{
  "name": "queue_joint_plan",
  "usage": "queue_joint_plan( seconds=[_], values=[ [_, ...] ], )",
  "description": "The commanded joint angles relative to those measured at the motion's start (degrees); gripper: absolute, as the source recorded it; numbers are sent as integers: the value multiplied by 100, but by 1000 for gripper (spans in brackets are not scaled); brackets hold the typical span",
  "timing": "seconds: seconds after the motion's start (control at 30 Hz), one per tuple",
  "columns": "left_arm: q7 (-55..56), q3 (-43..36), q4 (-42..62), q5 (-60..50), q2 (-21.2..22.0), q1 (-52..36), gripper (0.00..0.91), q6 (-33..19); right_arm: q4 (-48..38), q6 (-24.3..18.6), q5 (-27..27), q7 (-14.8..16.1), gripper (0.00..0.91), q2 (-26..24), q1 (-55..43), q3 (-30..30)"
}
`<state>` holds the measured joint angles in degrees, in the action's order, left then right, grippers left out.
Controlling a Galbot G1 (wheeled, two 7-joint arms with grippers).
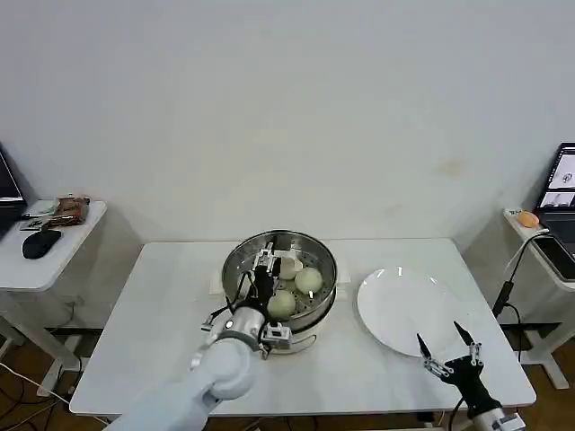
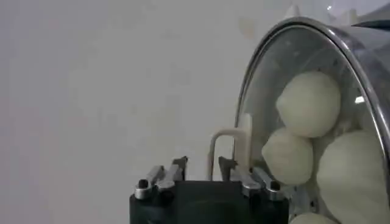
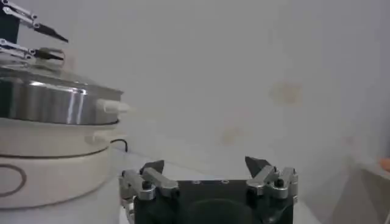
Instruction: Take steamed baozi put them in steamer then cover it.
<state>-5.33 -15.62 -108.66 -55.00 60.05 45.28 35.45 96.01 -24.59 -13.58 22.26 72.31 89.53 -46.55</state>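
Left gripper (image 1: pixel 266 266) sits over the steamer (image 1: pixel 280 289) at table centre, fingers spread apart, one on either side of the whitish bar handle (image 2: pixel 233 148) of the cover (image 2: pixel 304 115); the left wrist view shows a gap between each fingertip and the handle, so released, not clamped. Cover lies seated on the steamer rim, clear glass with metal edge. Through the glass, the steamed baozi (image 1: pixel 308 280) rest inside: one at about 2 o'clock from basket centre, one (image 1: pixel 281 303) at about 5 o'clock, another partly hidden behind the gripper; the left wrist view shows three full buns pressed close together and the edge of a fourth. Right gripper (image 1: pixel 449 347) hangs low at the table's near right edge, roughly 4 o'clock from the steamer, fingers wide apart and holding nothing, tips over the near rim of the white plate (image 1: pixel 404 310). Plate lies at 3 o'clock from the steamer, just beside it, bare. In the right wrist view the steamer's steel wall (image 3: pixel 49 103) stands atop the white base (image 3: pixel 55 161), well apart from that gripper. Open tabletop (image 1: pixel 171 305) at 9 o'clock of the steamer.
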Motion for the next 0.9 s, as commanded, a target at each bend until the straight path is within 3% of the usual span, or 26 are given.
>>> queue_joint_plan(
  seconds=[0.03, 0.2, 0.23, 0.4, 0.57, 0.73, 0.9],
  values=[
    [-387, 638, -995, 1243, -257, 367, 907, -1, -7, -5, -32, -4, 907, -22, -9, -25],
    [-154, 1471, -1568, 2970, -320, 651, 907, -9, -25, -15, -64, 0, 907, -79, -4, -59],
    [-24, 1650, -1664, 3924, -341, 697, 907, -25, -28, -17, -85, 2, 907, -97, -4, -65],
    [610, 2218, -1948, 6344, -245, 1011, 907, -41, -30, -53, -220, 29, 907, -230, 2, -99],
    [632, 2727, -1887, 7673, -270, 1429, 907, -161, -32, 30, -304, 63, 907, -248, -91, -54],
    [753, 3696, -1494, 9194, -188, 1851, 907, -594, -55, 61, -506, 134, 907, -291, -93, -51],
    [517, 4385, -1081, 9048, -130, 2243, 907, -1376, -101, 71, -793, 176, 907, -268, -111, -45]
  ],
)
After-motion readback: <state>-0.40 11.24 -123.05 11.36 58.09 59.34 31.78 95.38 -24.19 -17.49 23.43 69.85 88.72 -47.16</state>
